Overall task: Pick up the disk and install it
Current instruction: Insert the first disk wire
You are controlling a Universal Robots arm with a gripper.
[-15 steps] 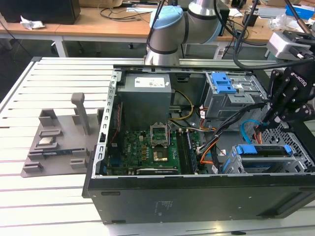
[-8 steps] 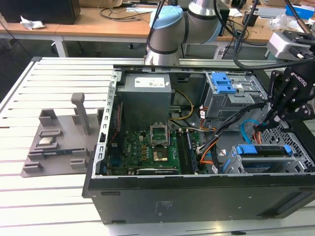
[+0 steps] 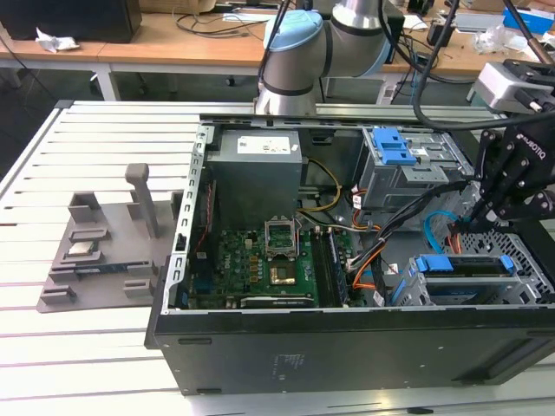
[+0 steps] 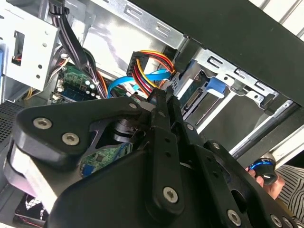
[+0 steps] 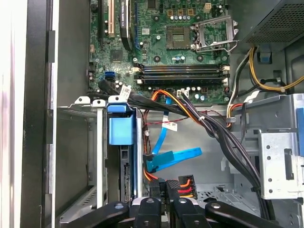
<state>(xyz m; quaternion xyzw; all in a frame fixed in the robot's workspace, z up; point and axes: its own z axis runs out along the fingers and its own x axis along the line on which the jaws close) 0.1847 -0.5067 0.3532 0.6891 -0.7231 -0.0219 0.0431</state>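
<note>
Gripper [image 5: 165,187] hangs closed on a cable inside the computer case [image 3: 347,347], beside the disk [image 3: 464,264], which sits slotted in the drive cage [image 3: 520,277] near the case's front corner, apparently installed.

Bright, even overhead light. The white counter [image 3: 95,347] glares pale in the exterior view. The case [image 3: 347,347] interior is shaded along its walls. In the second wrist view, the near tool [image 4: 164,102] looks soft and dark.

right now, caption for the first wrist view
Gripper poised inside the open computer case, beside the disk seated in its cage.
</note>
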